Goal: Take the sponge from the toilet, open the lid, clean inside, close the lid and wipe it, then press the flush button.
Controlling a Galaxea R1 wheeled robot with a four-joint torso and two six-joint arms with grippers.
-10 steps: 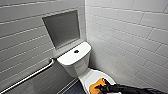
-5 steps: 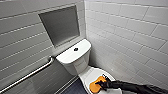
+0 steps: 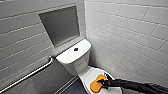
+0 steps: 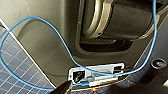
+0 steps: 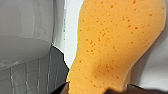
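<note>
The white toilet (image 3: 75, 60) stands in the corner, with the dark flush button (image 3: 76, 49) in the middle of its tank top. The lid (image 3: 87, 73) is down. On it lies the orange sponge (image 3: 96, 85). My right arm comes in from the right, and my right gripper (image 3: 103, 81) is at the sponge's right end. In the right wrist view the sponge (image 5: 110, 45) looms large on the white lid (image 5: 72, 25). The right gripper (image 5: 100, 90) stands open, with a dark fingertip (image 5: 61, 88) on each side of the sponge's narrow end.
A metal grab bar (image 3: 27, 75) slopes along the left wall under a recessed niche (image 3: 61, 25). The tiled right wall (image 3: 130, 37) runs close beside the toilet. Dark floor (image 3: 72, 88) lies left of the bowl. The left wrist view faces my own body and a blue cable (image 4: 50, 32).
My right arm has shifted a little over the lid, keeping the gripper at the sponge's end. The sponge still lies on the lid.
</note>
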